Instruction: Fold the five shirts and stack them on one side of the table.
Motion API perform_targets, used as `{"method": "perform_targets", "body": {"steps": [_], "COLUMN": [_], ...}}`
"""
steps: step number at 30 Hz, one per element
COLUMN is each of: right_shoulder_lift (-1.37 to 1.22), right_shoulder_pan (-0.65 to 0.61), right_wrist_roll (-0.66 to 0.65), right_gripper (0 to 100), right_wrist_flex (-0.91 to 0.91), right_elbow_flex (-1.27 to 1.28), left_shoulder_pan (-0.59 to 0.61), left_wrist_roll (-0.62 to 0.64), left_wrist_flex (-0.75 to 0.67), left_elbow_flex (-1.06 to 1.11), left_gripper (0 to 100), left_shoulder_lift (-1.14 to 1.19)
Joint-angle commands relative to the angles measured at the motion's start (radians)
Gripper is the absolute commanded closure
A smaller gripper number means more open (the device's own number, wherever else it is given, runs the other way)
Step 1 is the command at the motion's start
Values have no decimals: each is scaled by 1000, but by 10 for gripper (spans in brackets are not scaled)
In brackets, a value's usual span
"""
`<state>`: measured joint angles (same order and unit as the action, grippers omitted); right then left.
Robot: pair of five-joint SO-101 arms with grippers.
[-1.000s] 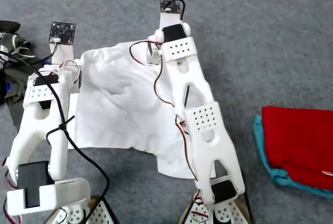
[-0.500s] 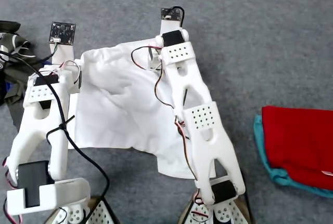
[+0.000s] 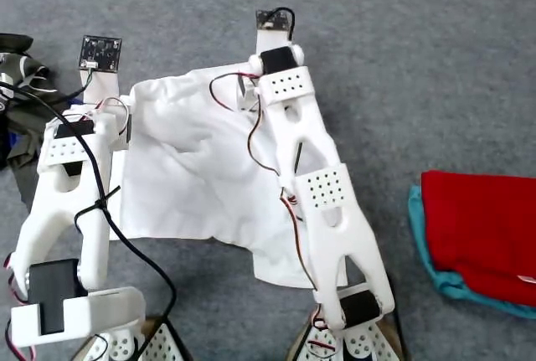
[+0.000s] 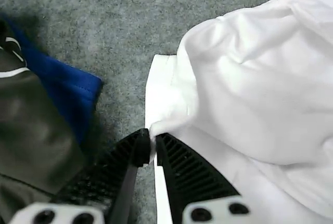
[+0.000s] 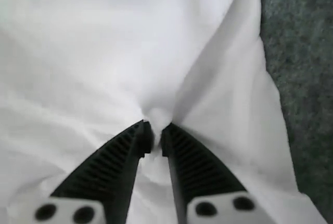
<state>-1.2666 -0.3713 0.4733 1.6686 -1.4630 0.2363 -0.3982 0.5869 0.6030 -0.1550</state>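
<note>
Centrally on the grey table [image 3: 419, 85] lies the rumpled white shirt [image 3: 193, 168], its right part covered from above by the right arm [image 3: 322, 185]. The left gripper [image 4: 151, 148] pinches the shirt's edge by a corner (fingers almost meeting on the cloth), just beside a blue garment [image 4: 73, 94] and a dark garment [image 4: 31, 130], both cut off. The right gripper [image 5: 156, 133] nips a puckered fold. A folded red shirt [image 3: 486, 227] lies on a teal shirt [image 3: 429, 270], cropped at the table's right.

Left heap [image 3: 17, 68], centre shirt [image 3: 193, 168], right stack [image 3: 481, 235]
</note>
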Motion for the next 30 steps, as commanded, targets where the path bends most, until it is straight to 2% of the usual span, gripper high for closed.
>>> {"method": "perform_targets", "body": {"steps": [1, 7, 22, 26, 30], "right_shoulder_lift": [2, 5, 2, 2, 2], "right_shoulder_pan": [-13, -2, 21, 19, 19], "right_wrist_roll": [-18, -21, -66, -58, -58], "right_gripper": [977, 991, 984, 913, 904], "right_wrist_flex": [61, 100, 91, 91, 91], "right_elbow_flex": [-130, -200, -143, -139, -143], "left_shoulder_pan": [-3, -3, -2, -2, -2], "left_wrist_roll": [6, 6, 6, 6, 6], "left_wrist_flex": [8, 8, 9, 9, 9], "left_elbow_flex": [-40, -40, -40, -40, -40], "left_gripper": [981, 981, 981, 981, 981], "left_shoulder_lift": [-4, -4, -4, -4, -4]}}
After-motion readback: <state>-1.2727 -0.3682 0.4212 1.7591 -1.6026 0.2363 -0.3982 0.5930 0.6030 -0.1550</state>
